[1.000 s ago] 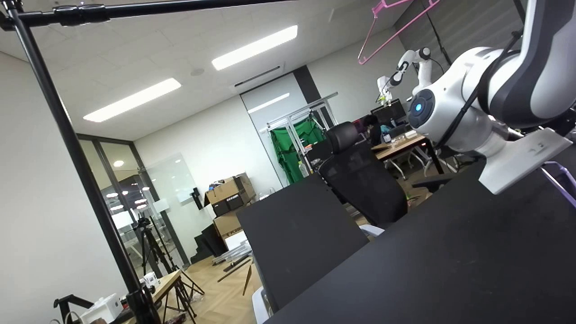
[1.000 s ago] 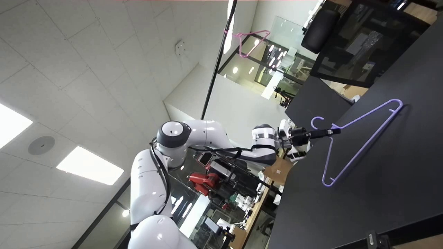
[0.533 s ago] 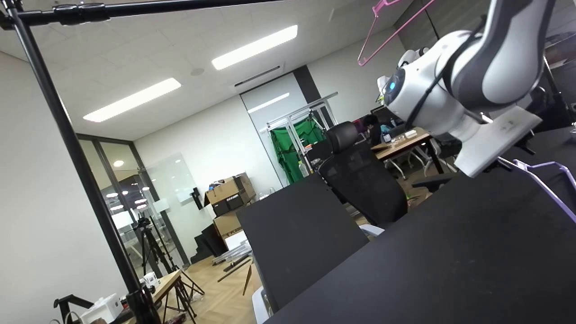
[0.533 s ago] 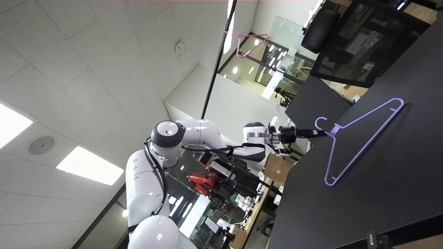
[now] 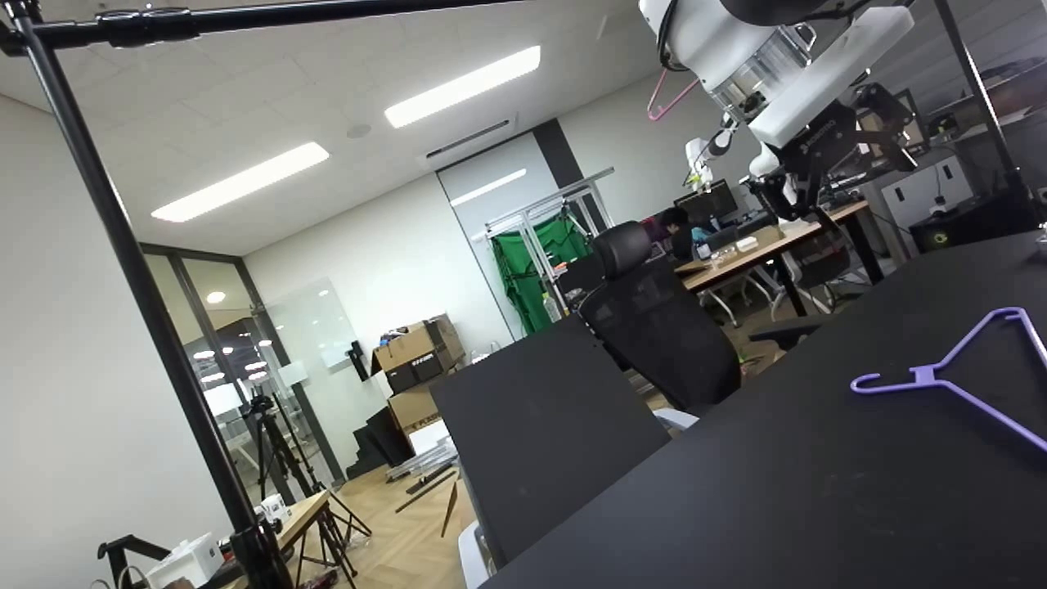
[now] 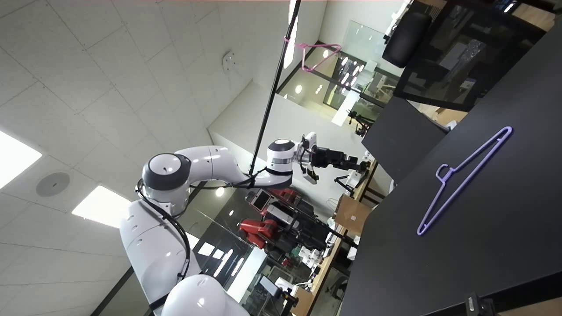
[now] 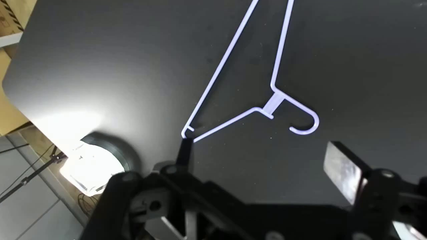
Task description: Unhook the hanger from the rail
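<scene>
we see the gripper [image 7: 266, 156] spread wide, well apart from the lavender hanger [image 7: 274, 102], which lies flat on the black table [image 7: 143, 50], away from the thin black rail [image 6: 276, 79]; in an exterior view we find a pink hanger [image 6: 302, 45] hooked over that rail

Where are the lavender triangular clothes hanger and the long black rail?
Lavender triangular clothes hanger [image 7: 274, 102]: wrist view, its neck plate.
Long black rail [image 6: 274, 90]: in an exterior view, its middle stretch.
</scene>
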You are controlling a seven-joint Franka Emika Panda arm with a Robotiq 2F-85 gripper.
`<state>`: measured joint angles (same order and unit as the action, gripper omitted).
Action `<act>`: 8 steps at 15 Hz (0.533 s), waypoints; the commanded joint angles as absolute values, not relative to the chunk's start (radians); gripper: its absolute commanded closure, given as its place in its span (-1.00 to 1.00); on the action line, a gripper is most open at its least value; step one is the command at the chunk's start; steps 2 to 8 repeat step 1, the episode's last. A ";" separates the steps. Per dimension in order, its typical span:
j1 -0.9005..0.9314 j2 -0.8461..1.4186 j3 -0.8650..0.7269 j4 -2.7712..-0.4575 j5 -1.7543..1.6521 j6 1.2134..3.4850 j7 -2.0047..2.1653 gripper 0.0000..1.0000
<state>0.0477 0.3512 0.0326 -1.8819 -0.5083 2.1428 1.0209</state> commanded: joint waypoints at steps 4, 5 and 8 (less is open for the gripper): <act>0.090 0.358 -0.014 -1.881 -0.493 2.148 1.011 -1.00; 0.090 0.358 -0.014 -1.881 -0.493 2.148 1.011 -1.00; 0.090 0.358 -0.014 -1.881 -0.493 2.148 1.011 -1.00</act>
